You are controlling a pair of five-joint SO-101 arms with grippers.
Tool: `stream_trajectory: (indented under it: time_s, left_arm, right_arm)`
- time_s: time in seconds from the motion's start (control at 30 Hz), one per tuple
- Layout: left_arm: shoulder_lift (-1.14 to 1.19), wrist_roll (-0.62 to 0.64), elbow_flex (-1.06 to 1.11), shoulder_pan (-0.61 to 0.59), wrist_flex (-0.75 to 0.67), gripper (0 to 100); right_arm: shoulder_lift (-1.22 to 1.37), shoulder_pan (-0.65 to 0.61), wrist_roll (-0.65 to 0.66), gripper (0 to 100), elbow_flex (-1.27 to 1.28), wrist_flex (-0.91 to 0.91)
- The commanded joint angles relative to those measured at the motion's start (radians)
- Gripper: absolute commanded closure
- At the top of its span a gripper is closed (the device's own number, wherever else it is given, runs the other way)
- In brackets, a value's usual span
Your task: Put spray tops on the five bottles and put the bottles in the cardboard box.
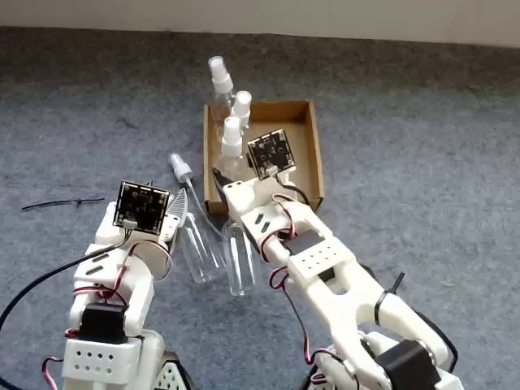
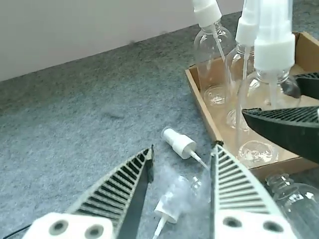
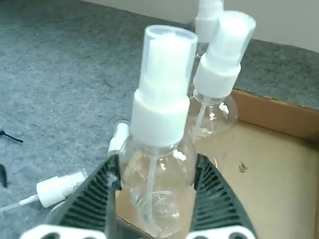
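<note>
While my right gripper [image 3: 155, 172] was clamped on a capped bottle [image 3: 160, 114], its jaws pressed against the clear body on both sides just below the white top. That bottle stood upright at the near left corner of the box [image 3: 271, 117]. Whether its base touched the box floor, I could not tell. A second capped bottle [image 1: 241, 107] stood upright in the box just behind it. A third capped bottle [image 1: 218, 81] stood at the far left corner.

My left gripper [image 2: 183, 148] hung over the carpet [image 1: 422, 162], outside the box and off its left wall. Its jaws were spread well apart and held nothing. Below them lay a bare bottle [image 1: 203, 248] on its side, with its neck toward the gripper. A loose top [image 2: 179, 143] lay on the carpet just past my fingertips, between the gripper and the box wall, with its thin tube pointing back toward the near side. Another top [image 2: 166, 210] lay closer in under the gripper, beside the bare bottle's neck. I could not tell whether the two touched. A second bare bottle [image 1: 240, 260] lay on its side next to the first, just in front of the box's near wall and close beside my right arm. A black cable tie [image 1: 61, 203] lay on the carpet well apart from all of it, out to the left.
</note>
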Motion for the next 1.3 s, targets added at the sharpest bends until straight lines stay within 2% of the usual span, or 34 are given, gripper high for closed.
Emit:
stream_trajectory:
  time_s: [0.0, 0.5, 0.7, 0.77, 1.13, 1.27]
  left_arm:
    - [-0.008, 0.0, -0.004, -0.001, -0.002, 83]
    - [-0.008, 0.0, -0.004, -0.001, -0.003, 83]
    - [-0.008, 0.0, -0.004, -0.001, -0.005, 83]
    - [-0.008, 0.0, -0.004, -0.001, -0.005, 83]
    - [-0.008, 0.0, -0.004, -0.001, -0.005, 83]
    - [-0.008, 0.0, -0.004, -0.001, -0.005, 83]
  right_arm:
    - [0.027, -0.016, -0.003, 99.4, -0.01, -0.021]
    - [0.038, -0.018, -0.003, 98.1, -0.007, -0.021]
    - [0.038, -0.018, -0.003, 84.6, -0.004, -0.019]
    - [0.038, -0.018, -0.003, 82.9, -0.004, -0.019]
    - [0.033, -0.019, -0.003, 82.9, -0.01, -0.015]
    - [-0.053, -0.019, -0.003, 82.9, -0.004, -0.012]
